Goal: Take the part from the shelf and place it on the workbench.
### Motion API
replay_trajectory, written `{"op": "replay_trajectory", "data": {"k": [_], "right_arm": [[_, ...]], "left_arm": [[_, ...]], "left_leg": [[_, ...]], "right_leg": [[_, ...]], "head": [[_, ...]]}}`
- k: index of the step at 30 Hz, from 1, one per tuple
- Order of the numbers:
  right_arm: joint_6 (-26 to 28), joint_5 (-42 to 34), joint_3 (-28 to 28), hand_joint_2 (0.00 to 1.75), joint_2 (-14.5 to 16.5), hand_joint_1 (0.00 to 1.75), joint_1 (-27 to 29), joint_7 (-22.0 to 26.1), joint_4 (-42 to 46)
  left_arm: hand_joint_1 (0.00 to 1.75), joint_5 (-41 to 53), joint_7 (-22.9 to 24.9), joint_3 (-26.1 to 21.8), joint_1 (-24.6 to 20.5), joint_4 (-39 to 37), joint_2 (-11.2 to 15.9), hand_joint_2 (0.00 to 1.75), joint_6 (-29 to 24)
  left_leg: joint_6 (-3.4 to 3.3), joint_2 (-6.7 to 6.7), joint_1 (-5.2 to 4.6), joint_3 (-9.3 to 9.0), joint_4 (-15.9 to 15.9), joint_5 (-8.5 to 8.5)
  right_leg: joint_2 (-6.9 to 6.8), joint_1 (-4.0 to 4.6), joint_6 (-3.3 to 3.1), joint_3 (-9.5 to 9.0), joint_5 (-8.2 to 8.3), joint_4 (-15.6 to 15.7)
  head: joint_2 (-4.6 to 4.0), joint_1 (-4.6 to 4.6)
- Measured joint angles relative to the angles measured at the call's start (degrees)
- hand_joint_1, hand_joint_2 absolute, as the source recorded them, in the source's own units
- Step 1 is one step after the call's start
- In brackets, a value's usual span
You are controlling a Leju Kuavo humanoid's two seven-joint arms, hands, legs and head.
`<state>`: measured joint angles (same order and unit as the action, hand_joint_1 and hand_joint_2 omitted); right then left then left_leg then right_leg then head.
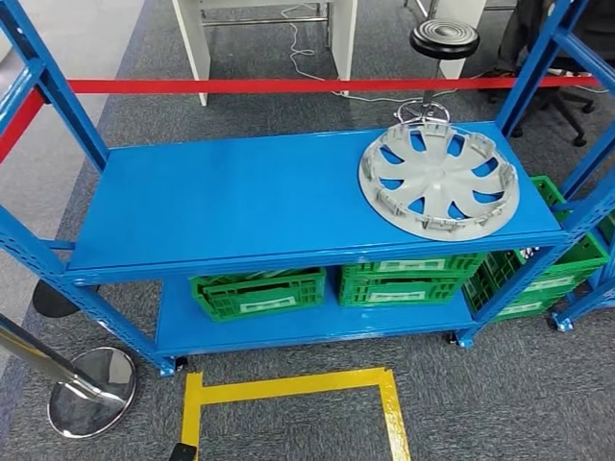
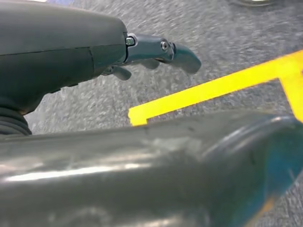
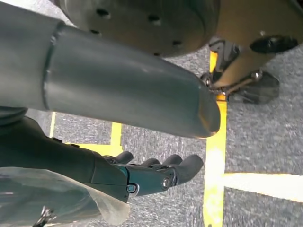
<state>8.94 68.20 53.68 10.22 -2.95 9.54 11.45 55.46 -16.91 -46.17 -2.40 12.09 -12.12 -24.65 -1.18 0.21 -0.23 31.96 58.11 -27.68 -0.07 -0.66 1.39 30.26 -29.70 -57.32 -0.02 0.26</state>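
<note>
A silver-grey wheel cover lies flat on the right end of the blue shelf's top board in the head view. My left hand hangs over grey carpet in the left wrist view, its fingers stretched out with nothing in them. In the right wrist view my right hand also hangs above the carpet, fingers extended and holding nothing. Both hands are far from the wheel cover.
Green crates sit on the lower board, with more at the right. Blue uprights frame the shelf. A red barrier tape runs behind it. A chrome stanchion base stands at the left. Yellow floor tape marks the carpet in front.
</note>
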Motion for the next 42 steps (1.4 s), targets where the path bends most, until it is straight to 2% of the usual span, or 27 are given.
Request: {"op": "replay_trajectory", "data": {"k": [2, 5, 6, 7, 8, 10, 12, 15, 17, 18, 20, 21, 22, 23, 25, 26, 27, 30, 32, 33, 35, 36, 37, 38, 39, 41, 42], "right_arm": [[0.0, 0.1, 0.0, 0.00, 0.1, 0.00, 0.0, 0.0, 0.0], [0.0, 0.1, 0.0, 0.00, 0.1, 0.00, 0.0, 0.0, 0.0], [0.0, 0.2, 0.0, 0.00, 0.1, 0.00, 0.1, 0.0, 0.0], [0.0, 0.2, 0.0, 0.00, 0.1, 0.00, 0.1, 0.0, 0.0], [0.0, 0.2, 0.0, 0.00, 0.1, 0.00, 0.1, 0.0, 0.0], [0.0, 0.1, 0.0, 0.00, 0.1, 0.00, 0.1, 0.2, 0.0], [0.0, 0.0, 0.0, 0.00, 0.0, 0.00, -0.1, 0.4, 0.0], [0.0, 0.0, 0.0, 0.00, 0.1, 0.00, 0.0, 0.5, 0.0], [0.0, 0.0, 0.0, 0.00, 0.1, 0.00, 0.0, 0.5, 0.0], [0.0, 0.0, 0.0, 0.00, 0.1, 0.00, 0.0, 0.5, 0.0], [0.0, 0.1, 0.0, 0.00, 0.1, 0.00, -0.1, 0.5, 0.0], [-0.1, 0.2, 0.0, 0.00, 0.1, 0.00, -0.1, 0.5, 0.0], [-0.1, 0.2, 0.0, 0.00, 0.1, 0.00, -0.1, 0.5, 0.0], [-0.1, 0.2, 0.0, 0.00, 0.1, 0.00, -0.1, 0.5, 0.0], [-0.1, 0.1, 0.0, 0.00, 0.1, 0.00, 0.0, 0.5, 0.0], [-0.1, 0.1, 0.0, 0.00, 0.1, 0.00, -0.1, 0.5, 0.0], [-0.1, 0.0, 0.0, 0.00, 0.1, 0.00, -0.1, 0.5, 0.0], [-0.1, -0.1, 0.0, 0.00, 0.1, 0.00, -0.3, 0.6, 0.0], [-0.1, -0.2, 0.0, 0.00, 0.1, 0.00, -0.3, 0.6, 0.0], [-0.1, -0.1, 0.0, 0.00, 0.1, 0.00, -0.4, 0.6, 0.0], [-0.1, 0.0, 0.0, 0.00, 0.1, 0.00, -0.4, 0.5, 0.0], [-0.1, 0.0, 0.0, 0.00, 0.1, 0.00, -0.3, 0.5, 0.0], [-0.1, 0.1, 0.0, 0.00, 0.1, 0.00, -0.2, 0.5, 0.0], [-0.1, 0.1, 0.0, 0.00, 0.1, 0.00, -0.1, 0.5, 0.0], [-0.1, 0.1, 0.0, 0.00, 0.1, 0.00, -0.1, 0.5, 0.0], [-0.1, 0.1, 0.0, 0.00, 0.1, 0.00, -0.1, 0.6, 0.0], [-0.1, 0.1, 0.0, 0.00, 0.1, 0.00, -0.2, 0.6, 0.0]], "left_arm": [[0.00, -0.1, -0.1, -0.2, 0.0, 0.0, 0.0, 0.00, 0.1], [0.00, -0.2, -0.3, -0.3, -0.2, 0.0, 0.0, 0.00, 0.1], [0.00, -0.2, -0.3, -0.3, -0.2, 0.0, 0.0, 0.00, 0.1], [0.00, -0.2, -0.3, -0.4, -0.2, 0.0, 0.0, 0.00, 0.1], [0.00, -0.2, -0.3, -0.4, -0.2, 0.0, 0.0, 0.00, 0.1], [0.00, -0.2, -0.3, -0.4, -0.2, 0.0, 0.0, 0.00, 0.3], [0.00, -0.2, -0.4, -0.5, -0.2, 0.0, -0.1, 0.00, 0.6], [0.00, -0.2, -0.5, -0.7, -0.3, 0.0, -0.1, 0.00, 0.8], [0.00, -0.2, -0.8, -0.8, -0.3, 0.0, -0.1, 0.00, 0.8], [0.00, -0.3, -0.9, -0.8, -0.4, 0.0, -0.1, 0.00, 0.8], [0.00, -0.3, -1.1, -1.0, -0.4, 0.0, 0.0, 0.00, 0.8], [0.00, -0.3, -1.1, -1.0, -0.4, 0.0, 0.0, 0.00, 0.8], [0.00, -0.3, -1.1, -1.1, -0.3, 0.0, 0.0, 0.00, 0.8], [0.00, -0.3, -1.1, -1.1, -0.3, 0.0, 0.0, 0.00, 0.8], [0.00, -0.3, -1.0, -1.2, -0.3, 0.0, 0.1, 0.00, 0.8], [0.00, -0.3, -1.0, -1.2, -0.3, 0.0, 0.1, 0.00, 0.8], [0.00, -0.3, -0.9, -1.2, -0.4, 0.0, 0.1, 0.00, 0.8], [0.00, -0.3, -0.6, -1.2, -0.5, 0.0, 0.1, 0.00, 0.8], [0.00, -0.3, -0.4, -1.2, -0.4, 0.0, 0.1, 0.00, 0.8], [0.00, -0.3, -0.4, -1.2, -0.5, 0.0, 0.1, 0.00, 0.8], [0.00, -0.3, -0.5, -1.2, -0.6, 0.0, 0.0, 0.00, 0.8], [0.00, -0.4, -0.5, -1.3, -0.6, 0.0, 0.0, 0.00, 0.9], [0.00, -0.4, -0.5, -1.3, -0.6, 0.0, 0.0, 0.00, 0.9], [0.00, -0.4, -0.5, -1.3, -0.6, 0.0, 0.0, 0.00, 1.0], [0.00, -0.4, -0.5, -1.3, -0.5, 0.0, 0.0, 0.00, 1.0], [0.00, -0.4, -0.5, -1.3, -0.6, 0.0, 0.0, 0.00, 1.0], [0.00, -0.4, -0.5, -1.3, -0.6, 0.0, 0.0, 0.00, 1.0]], "left_leg": [[-0.56, 0.04, 0.28, -0.14, -0.4, 0.24], [-1.11, 0.14, 0.28, -0.24, -0.6, 0.23], [-1.24, 0.14, 0.18, -0.29, -0.6, 0.16], [-1.31, 0.12, 0.08, -0.38, -0.6, 0.09], [-1.34, 0.08, -0.03, -0.50, -0.6, 0.01], [-1.26, -0.02, -0.19, -0.88, -0.6, -0.25], [-0.87, -0.04, -0.39, -1.00, -0.5, -0.55], [-0.13, -0.03, -0.43, -1.00, -0.4, -0.74], [0.53, -0.06, -0.35, -0.53, 1.1, -1.95], [0.87, -0.08, -0.25, 0.45, 3.5, -3.35], [1.33, -0.08, 0.01, 3.95, 11.0, -6.84], [1.48, -0.07, 0.13, 5.67, 14.4, -7.89], [1.57, -0.07, 0.21, 6.67, 16.0, -7.82], [1.58, -0.07, 0.29, 6.66, 15.5, -6.55], [1.30, -0.07, 0.38, 3.80, 8.4, -1.89], [1.09, -0.07, 0.33, 2.16, 4.5, -0.29], [0.86, -0.08, 0.26, 1.02, 1.9, 0.51], [0.12, -0.21, 0.07, 0.47, 0.3, 0.23], [-0.54, -0.26, 0.26, 0.19, -0.2, 0.32], [-0.87, -0.25, 0.39, 0.03, -0.4, 0.35], [-1.35, -0.21, 0.40, -0.10, -0.5, 0.15], [-1.45, -0.20, 0.38, -0.18, -0.4, 0.01], [-1.49, -0.21, 0.36, -0.32, -0.4, -0.15], [-1.47, -0.25, 0.36, -0.56, -0.4, -0.34], [-1.38, -0.30, 0.37, -0.92, -0.4, -0.59], [-0.95, -0.37, 0.27, -1.67, -0.3, -1.24], [-0.66, -0.37, 0.16, -1.87, -0.2, -1.52]], "right_leg": [[0.00, -0.02, 0.55, 1.26, -1.38, -2.2], [0.02, -0.01, 0.98, 6.79, -5.90, -12.6], [0.01, -0.01, 0.95, 8.39, -6.52, -15.3], [0.01, 0.01, 0.85, 9.11, -6.06, -16.2], [0.01, 0.04, 0.66, 8.75, -4.59, -14.9], [-0.01, 0.18, 0.05, 5.47, -0.43, -7.5], [0.00, 0.41, -0.51, 2.41, 1.40, -1.5], [0.06, 0.51, -1.05, 1.55, 1.30, -0.2], [0.00, 0.27, -1.59, 1.24, 1.38, 0.1], [-0.03, 0.14, -1.86, 1.07, 1.40, 0.3], [-0.07, 0.14, -2.20, 0.86, 1.20, 0.3], [-0.07, 0.15, -2.26, 0.74, 1.08, 0.3], [-0.04, 0.14, -2.26, 0.57, 0.95, 0.3], [0.02, 0.14, -2.19, 0.33, 0.80, 0.2], [0.12, 0.13, -1.90, -0.26, 0.40, 0.2], [0.15, 0.24, -1.63, -0.50, 0.12, 0.2], [0.15, 0.33, -1.34, -0.55, -0.09, 0.1], [0.05, 0.38, -0.42, -0.50, -0.39, 0.2], [0.03, 0.29, 0.17, 0.00, -1.32, -0.9], [0.05, 0.25, 0.42, 1.11, -2.52, -3.1], [0.06, 0.14, 0.74, 5.17, -5.73, -10.6], [0.05, 0.09, 0.86, 7.34, -6.80, -14.3], [0.05, 0.06, 0.93, 8.82, -6.87, -16.4], [0.04, 0.03, 0.95, 9.26, -5.79, -16.4], [0.02, 0.01, 0.90, 8.49, -3.63, -14.0], [-0.02, 0.04, 0.64, 5.17, 0.73, -6.2], [-0.01, 0.08, 0.39, 3.68, 1.76, -3.2]], "head": [[0.00, 0.09], [0.00, 0.22], [0.00, 0.22], [0.00, 0.21], [0.00, 0.22], [0.00, 0.21], [0.00, 0.16], [0.00, 0.13], [0.00, 0.00], [0.00, -0.09], [0.00, -0.22], [0.00, -0.21], [0.00, -0.21], [0.00, -0.23], [0.00, -0.24], [0.00, -0.25], [0.00, -0.25], [0.00, -0.16], [0.00, -0.02], [0.00, 0.13], [0.00, 0.42], [0.00, 0.46], [0.00, 0.45], [0.00, 0.47], [0.00, 0.48], [0.00, 0.49], [0.00, 0.47]]}}
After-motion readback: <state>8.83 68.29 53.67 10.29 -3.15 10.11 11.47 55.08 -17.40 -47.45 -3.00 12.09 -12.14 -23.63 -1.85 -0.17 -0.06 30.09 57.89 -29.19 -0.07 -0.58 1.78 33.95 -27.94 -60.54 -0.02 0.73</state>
